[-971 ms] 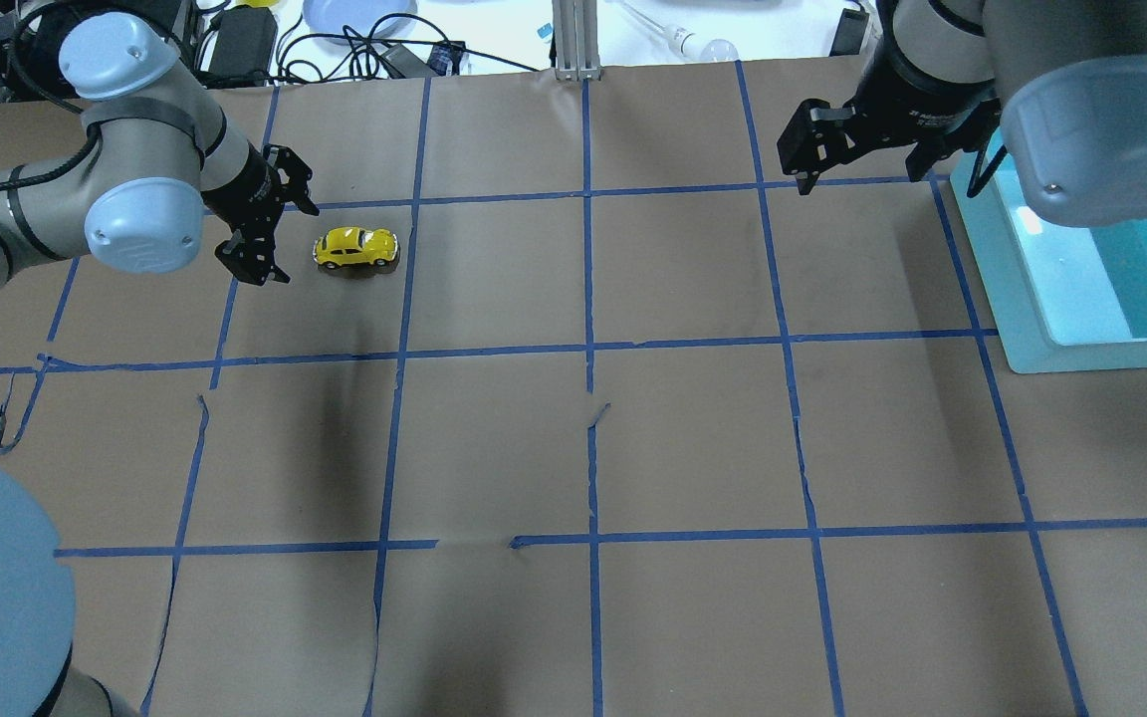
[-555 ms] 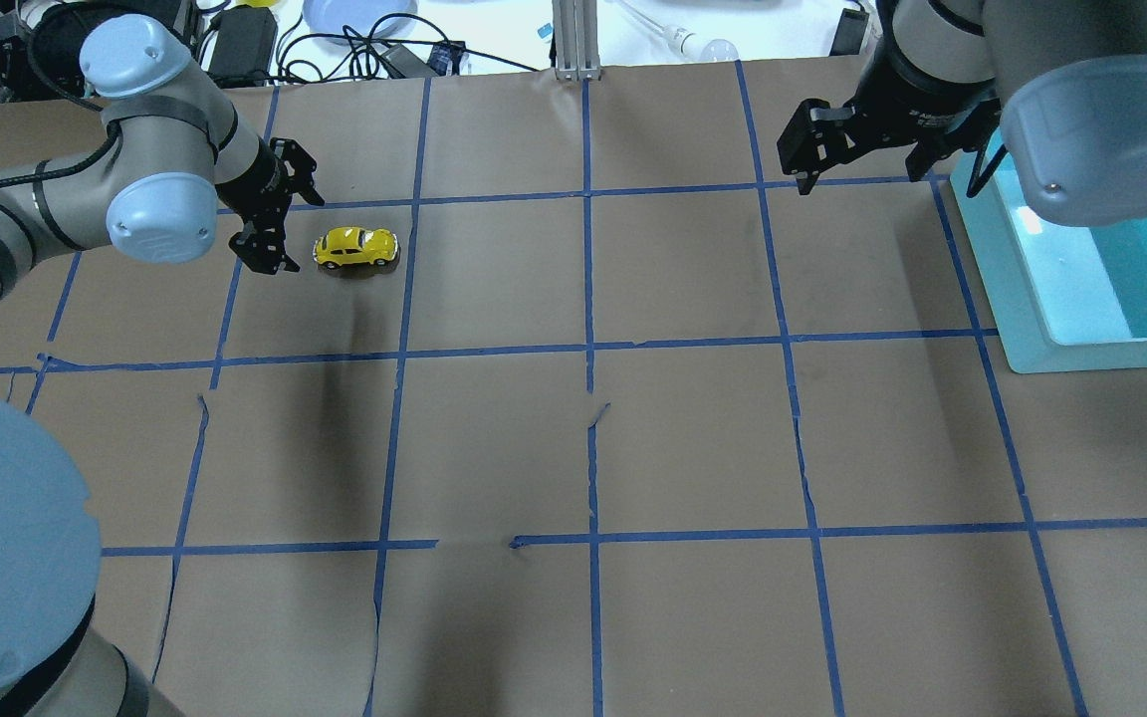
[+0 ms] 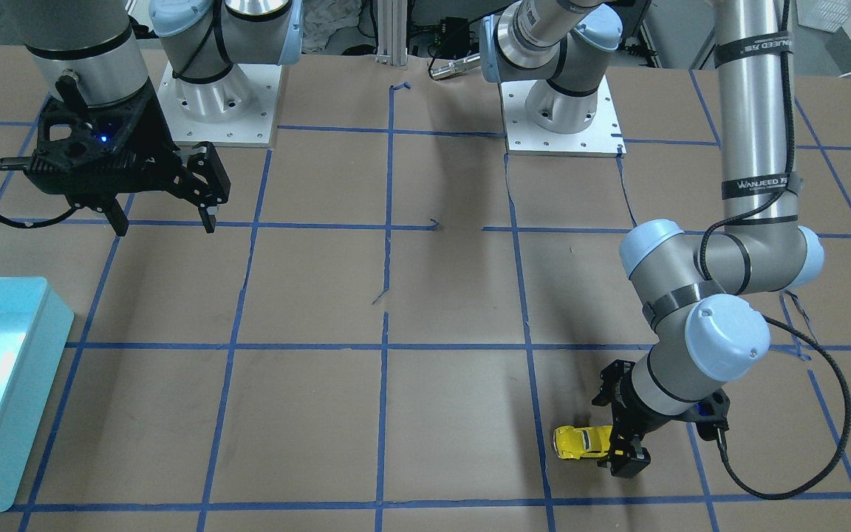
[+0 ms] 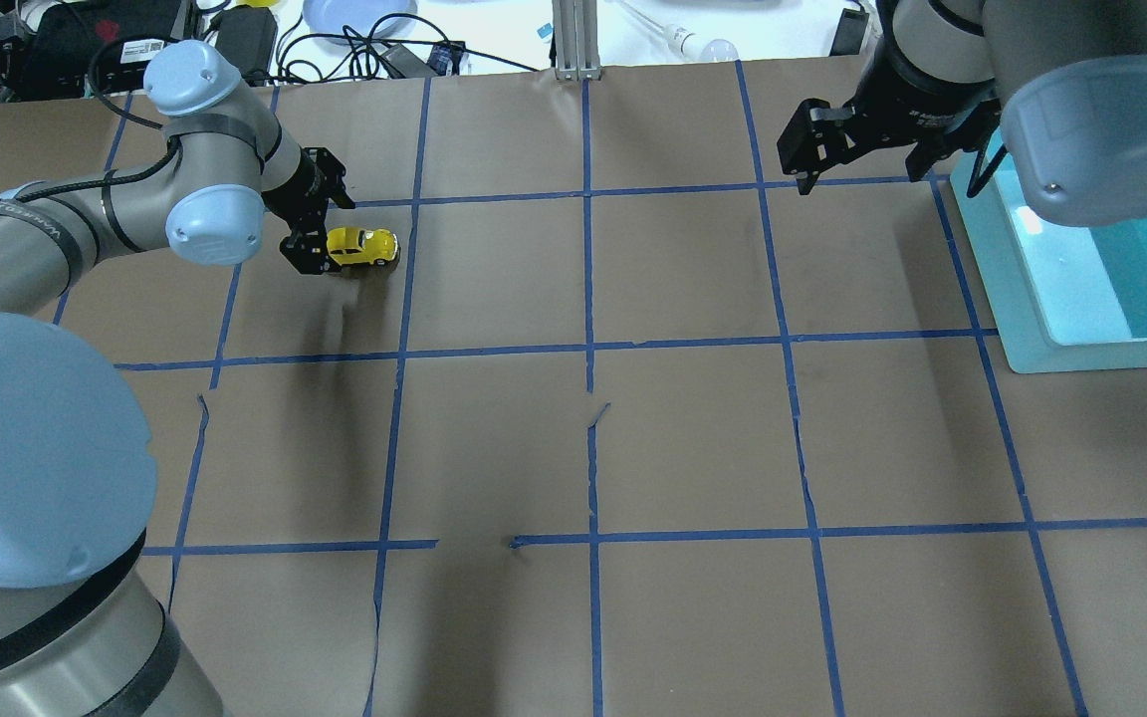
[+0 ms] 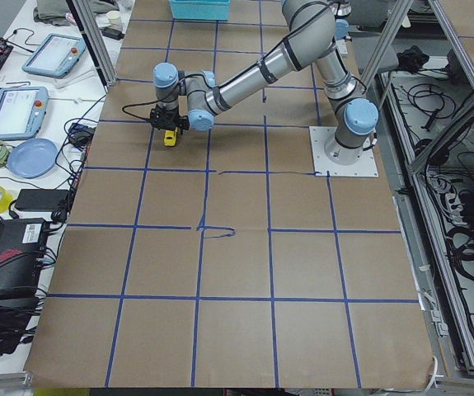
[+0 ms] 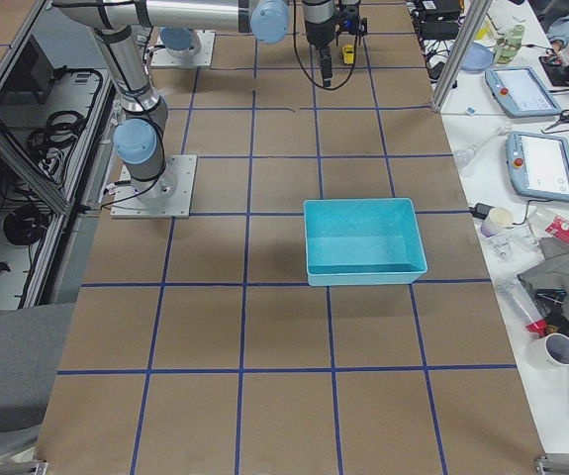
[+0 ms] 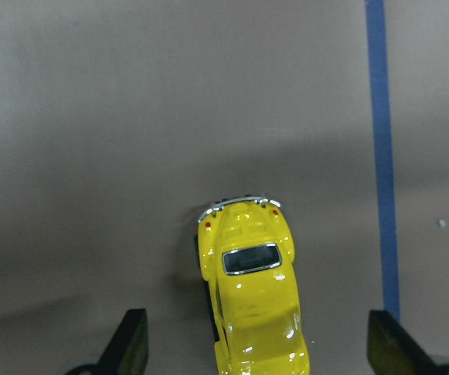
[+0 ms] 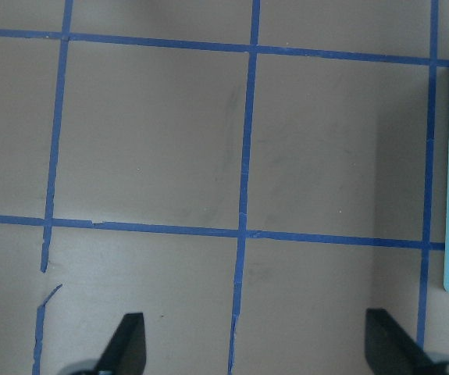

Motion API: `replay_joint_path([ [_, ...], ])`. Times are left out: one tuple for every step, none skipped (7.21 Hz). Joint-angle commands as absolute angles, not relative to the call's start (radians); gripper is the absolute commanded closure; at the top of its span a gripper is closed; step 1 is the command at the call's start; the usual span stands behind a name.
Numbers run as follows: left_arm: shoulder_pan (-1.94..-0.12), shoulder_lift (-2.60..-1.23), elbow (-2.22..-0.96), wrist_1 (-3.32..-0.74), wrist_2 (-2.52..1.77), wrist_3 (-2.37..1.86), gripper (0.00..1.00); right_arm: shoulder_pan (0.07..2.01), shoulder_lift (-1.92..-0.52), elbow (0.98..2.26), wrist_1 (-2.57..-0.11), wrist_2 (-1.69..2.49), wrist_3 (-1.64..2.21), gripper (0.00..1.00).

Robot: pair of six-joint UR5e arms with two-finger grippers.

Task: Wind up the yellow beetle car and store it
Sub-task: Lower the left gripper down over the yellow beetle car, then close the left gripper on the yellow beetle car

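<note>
Brown table (image 4: 693, 438), teal bin (image 4: 1096, 357), yellow beetle car (image 4: 364, 245)

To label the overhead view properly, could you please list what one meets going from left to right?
Yellow toy car → right arm's jaws → blue bin; the left arm's jaws overlap the car, so they are omitted.

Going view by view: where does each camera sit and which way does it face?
Front-facing: across the table, facing both bases; left hand at the yellow beetle car.
Overhead: behind the shoulders, looking forward; both arms, right hand.
Exterior left: table's end, left arm near.
Exterior right: opposite end, teal bin central.
Left wrist: straight down, fingertips flank the car.
Right wrist: down on taped paper, bin's edge.
Shared: front-facing and overhead both show car and bin.
</note>
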State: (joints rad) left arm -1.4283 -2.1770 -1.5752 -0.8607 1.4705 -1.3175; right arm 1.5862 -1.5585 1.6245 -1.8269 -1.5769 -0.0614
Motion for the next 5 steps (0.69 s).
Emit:
replay_joint_path([
  [-1.439, -2.194, -1.574, -0.859, 1.479, -1.336, 0.0, 1.586, -1.559, 1.624, -1.827, -1.577, -0.061, 0.0],
  [-1.439, -2.197, -1.565, -0.861, 1.48, -1.33, 0.06, 1.586, -1.559, 1.624, -1.827, -1.577, -0.061, 0.0],
  [-1.439, -2.204, -1.551, -0.862, 1.483, -1.33, 0.41, 1.586, -1.559, 1.624, -1.827, -1.577, -0.061, 0.0],
  [-1.439, -2.209, -1.543, -0.862, 1.483, -1.33, 0.59, 1.586, -1.559, 1.624, -1.827, -1.577, -0.061, 0.0],
  [-1.439, -2.21, -1.543, -0.862, 1.483, -1.328, 0.89, 1.586, -1.559, 1.624, -1.827, -1.577, -0.063, 0.0],
])
